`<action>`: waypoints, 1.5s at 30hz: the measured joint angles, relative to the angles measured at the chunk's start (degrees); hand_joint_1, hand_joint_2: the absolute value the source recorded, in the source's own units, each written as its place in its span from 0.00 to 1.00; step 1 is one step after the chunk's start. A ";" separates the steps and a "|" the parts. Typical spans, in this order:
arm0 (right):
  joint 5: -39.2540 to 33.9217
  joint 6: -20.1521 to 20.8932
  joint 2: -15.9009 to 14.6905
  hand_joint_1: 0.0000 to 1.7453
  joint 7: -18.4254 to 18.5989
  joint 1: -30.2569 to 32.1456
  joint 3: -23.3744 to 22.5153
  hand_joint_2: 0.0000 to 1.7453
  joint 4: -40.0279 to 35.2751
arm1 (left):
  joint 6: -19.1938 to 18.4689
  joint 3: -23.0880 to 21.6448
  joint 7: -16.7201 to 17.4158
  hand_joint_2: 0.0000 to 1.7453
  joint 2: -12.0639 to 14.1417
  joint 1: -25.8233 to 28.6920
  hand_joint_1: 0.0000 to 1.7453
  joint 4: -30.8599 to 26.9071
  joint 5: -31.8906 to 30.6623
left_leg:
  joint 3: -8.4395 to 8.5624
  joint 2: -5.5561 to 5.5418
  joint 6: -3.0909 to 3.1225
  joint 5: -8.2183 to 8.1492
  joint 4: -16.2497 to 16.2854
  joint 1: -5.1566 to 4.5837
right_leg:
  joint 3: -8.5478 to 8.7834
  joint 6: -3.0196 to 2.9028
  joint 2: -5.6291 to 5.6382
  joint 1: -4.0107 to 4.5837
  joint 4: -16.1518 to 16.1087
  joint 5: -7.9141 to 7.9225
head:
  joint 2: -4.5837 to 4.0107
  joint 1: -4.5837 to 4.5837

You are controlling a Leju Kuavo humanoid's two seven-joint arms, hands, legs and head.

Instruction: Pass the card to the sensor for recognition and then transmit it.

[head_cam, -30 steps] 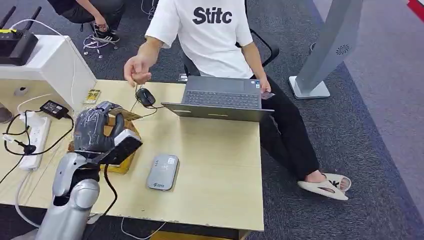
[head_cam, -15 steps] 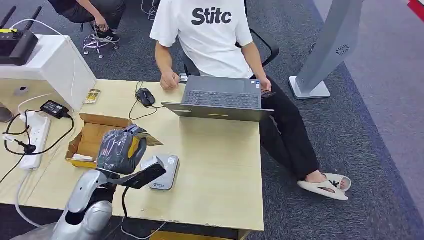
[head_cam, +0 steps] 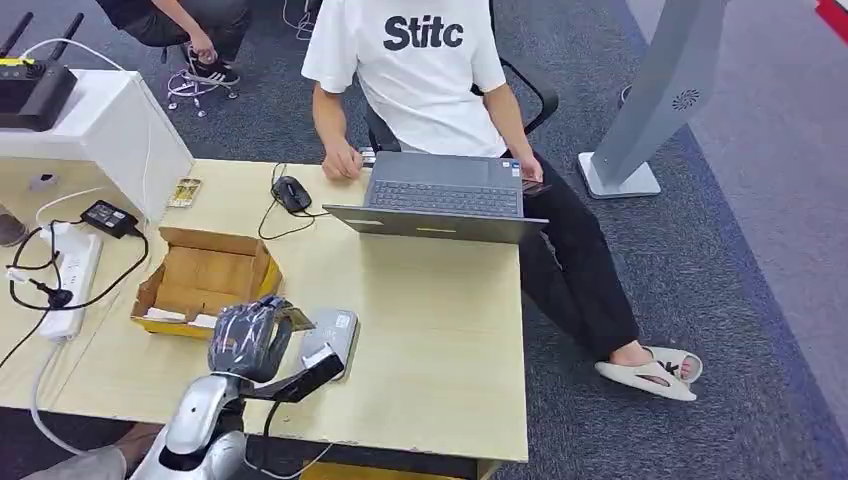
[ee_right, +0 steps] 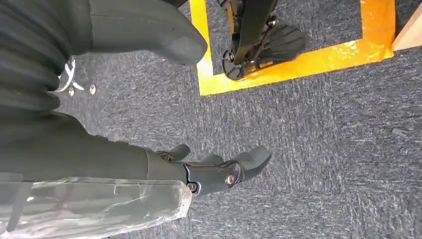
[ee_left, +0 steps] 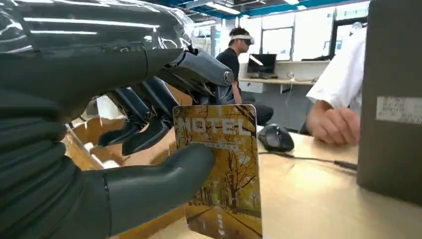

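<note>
left hand: our left hand (head_cam: 250, 338) pinches the hotel card (ee_left: 219, 169) between thumb and fingers, pretty solid looking from the left wrist view

card: upright-ish in the grip, printed face toward the wrist cam, held low over the table (head_cam: 440, 330) just beside the cardboard box (head_cam: 205, 275)

sensor: the grey reader pad (head_cam: 330, 340) lies flat on the table, right next to our hand; in the head view the card's edge sits at its near corner, can't tell if it's touching

right hand: hanging over the carpet, right hand (ee_right: 214, 172) has nothing in it, fingers loosely apart

step: we'd say we're at the scan bit, bringing the card to the reader

next: probably lay the card flatter over the pad, then pass it on, maybe to the person (head_cam: 420, 80) at the laptop (head_cam: 440, 195)
</note>
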 joint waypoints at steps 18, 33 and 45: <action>1.11 -0.57 0.13 0.00 0.35 -0.04 0.00 1.00 0.33 | 2.18 2.12 -1.70 1.00 -2.56 0.38 1.00 6.60 0.00 | 0.00 -0.08 0.00 0.00 0.00 0.00 | 0.03 0.00 -0.09 0.00 0.00 0.00 | 0.00 0.00; 0.44 -0.68 0.15 0.00 0.20 0.14 -0.13 1.00 0.57 | 1.77 5.28 -2.19 1.00 0.77 -1.27 1.00 4.06 0.13 | 0.01 -0.09 0.03 0.06 -0.01 0.02 | -0.01 -0.01 -0.11 0.02 0.01 0.01 | 0.00 -0.02; 1.14 -0.61 0.13 0.00 -1.09 0.27 -0.94 1.00 0.57 | -2.01 11.52 -0.65 1.00 12.61 -11.62 1.00 -4.75 -4.02 | -0.01 -0.10 0.00 0.09 -0.02 0.01 | 0.00 -0.01 -0.10 0.01 0.04 0.00 | 0.00 0.00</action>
